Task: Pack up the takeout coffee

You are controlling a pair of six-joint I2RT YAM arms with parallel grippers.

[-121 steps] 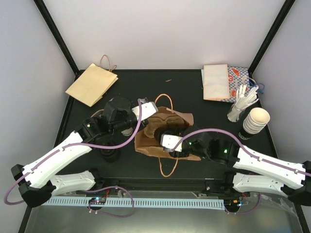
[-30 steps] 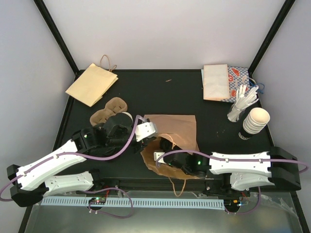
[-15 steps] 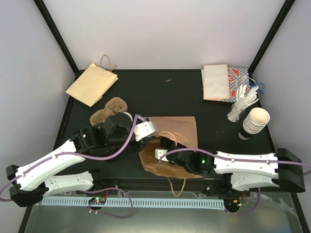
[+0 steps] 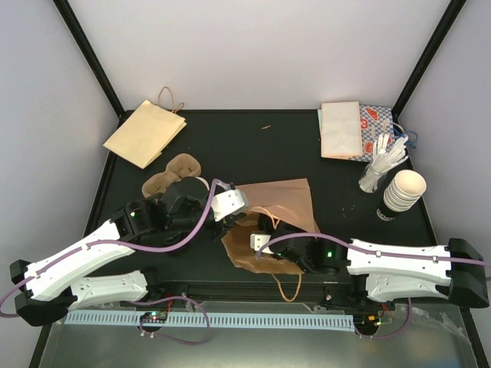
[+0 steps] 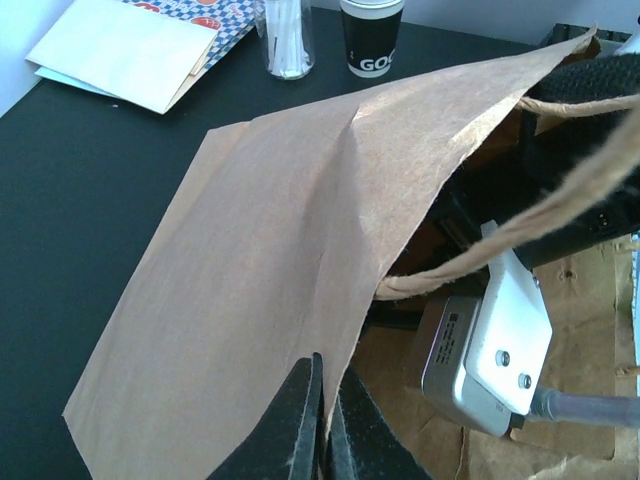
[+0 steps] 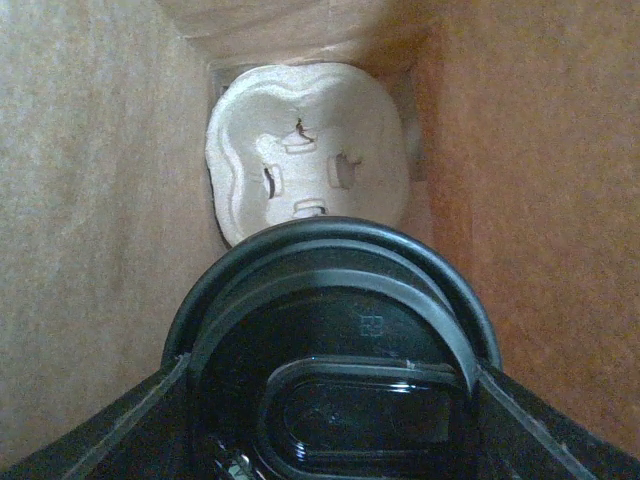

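Inside paper bag [image 6: 90,150] right fingers [image 6: 110,425] clamp black-lidded takeout coffee [image 6: 340,330], left fingers [image 5: 300,420] closed on bag lip; cup likely light, crushable, so hold gently under stiff rim.

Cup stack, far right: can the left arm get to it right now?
Probably not. The left gripper is shut on the paper bag's edge, and the cup stack stands past the bag and the right arm, on the far right side.

Top view bright, even, soft shadows. Inside bag [image 6: 90,200] dim, orange cast; coffee lid [image 6: 340,330] perhaps blurred.
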